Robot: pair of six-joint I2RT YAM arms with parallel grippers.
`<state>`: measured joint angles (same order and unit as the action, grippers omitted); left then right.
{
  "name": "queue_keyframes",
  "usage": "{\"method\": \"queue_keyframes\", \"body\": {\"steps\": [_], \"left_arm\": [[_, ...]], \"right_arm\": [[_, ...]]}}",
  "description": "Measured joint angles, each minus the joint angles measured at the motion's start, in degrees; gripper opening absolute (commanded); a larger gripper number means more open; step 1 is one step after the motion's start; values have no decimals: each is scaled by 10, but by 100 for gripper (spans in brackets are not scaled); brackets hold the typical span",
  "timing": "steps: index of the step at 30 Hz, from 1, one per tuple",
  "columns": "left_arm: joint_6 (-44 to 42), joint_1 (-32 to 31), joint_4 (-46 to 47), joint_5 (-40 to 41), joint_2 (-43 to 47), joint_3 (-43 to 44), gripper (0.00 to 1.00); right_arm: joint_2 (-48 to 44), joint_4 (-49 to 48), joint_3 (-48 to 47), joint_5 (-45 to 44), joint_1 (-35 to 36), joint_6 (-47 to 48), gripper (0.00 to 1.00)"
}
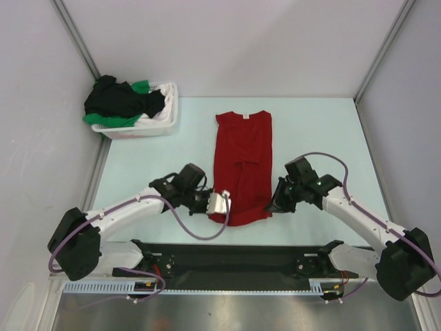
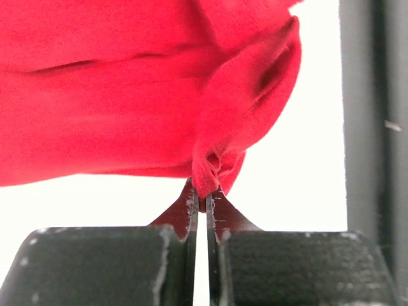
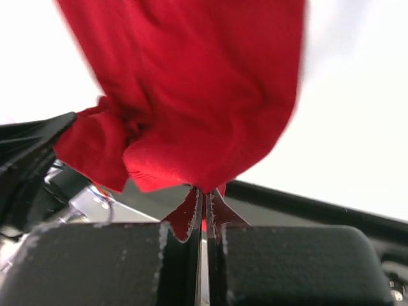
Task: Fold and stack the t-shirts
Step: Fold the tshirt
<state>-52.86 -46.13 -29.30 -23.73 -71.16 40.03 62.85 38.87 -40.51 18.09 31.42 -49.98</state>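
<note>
Pale-blue worktop (image 1: 324,131) carries the red t-shirt (image 1: 244,155) lengthwise at its middle, hem toward the near edge. Left pincer (image 1: 224,203) and right pincer (image 1: 271,204) each clamp a hem corner. Both bites look thin: lifting unevenly could slip one corner free and skew the fold.

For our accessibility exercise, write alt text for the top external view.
The left gripper and right gripper each pinch a near corner of the red t-shirt spread on the table. A white basket of black and green t-shirts sits far left.
</note>
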Motion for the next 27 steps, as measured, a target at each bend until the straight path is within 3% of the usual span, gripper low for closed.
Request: {"method": "queue_keyframes", "body": {"steps": [4,13,20,27], "left_arm": [[19,74,5,-38,-30,68,0],[103,178,32,-75,-226,222,0],[147,197,48,-62,-318,306,0],[169,197,45,-47,-365,360,0]], "right_arm": [[50,-7,-61,10,-48,42,0],[215,-76,-186,16,-134,104,0],[315,-123,-230,29,-164,117,0],[358,-149,-239,40,-192,116,0]]}}
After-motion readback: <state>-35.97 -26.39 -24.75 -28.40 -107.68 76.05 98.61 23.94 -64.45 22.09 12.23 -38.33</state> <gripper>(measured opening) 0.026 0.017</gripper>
